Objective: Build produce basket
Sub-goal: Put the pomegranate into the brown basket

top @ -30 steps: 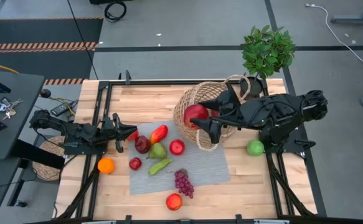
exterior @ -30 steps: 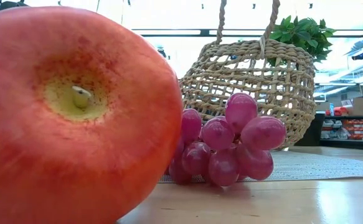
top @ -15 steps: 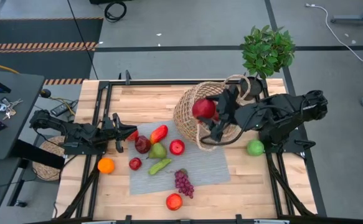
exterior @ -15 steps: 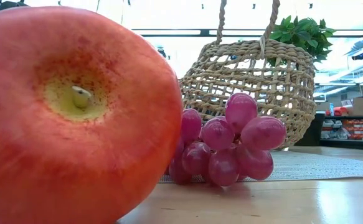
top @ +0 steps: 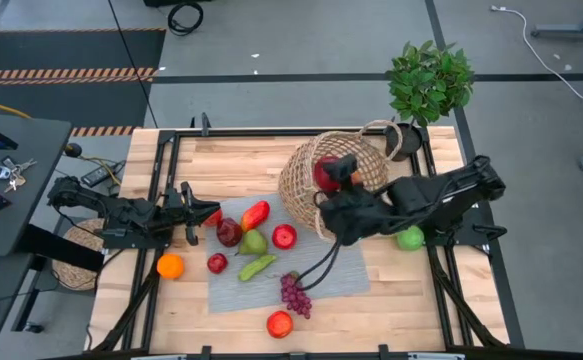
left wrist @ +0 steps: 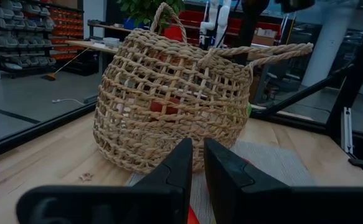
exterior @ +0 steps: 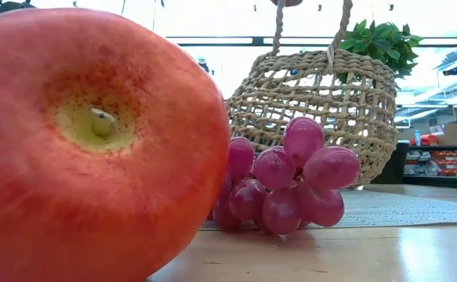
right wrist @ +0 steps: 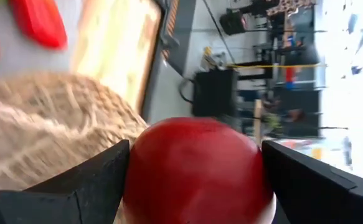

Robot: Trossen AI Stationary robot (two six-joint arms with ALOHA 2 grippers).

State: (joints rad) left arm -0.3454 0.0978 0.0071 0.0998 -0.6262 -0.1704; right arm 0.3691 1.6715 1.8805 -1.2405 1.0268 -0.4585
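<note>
Since the earlier frame, the apple is carried over the basket, clasped by the right gripper; rigid, smooth, best held mid-body. Left gripper is clenched empty.

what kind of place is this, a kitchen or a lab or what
Most likely a robotics lab or workshop, not a kitchen. The wooden table sits in a black metal frame on a bare concrete floor with striped hazard tape, and shelves of orange parts bins line the room behind.
</note>
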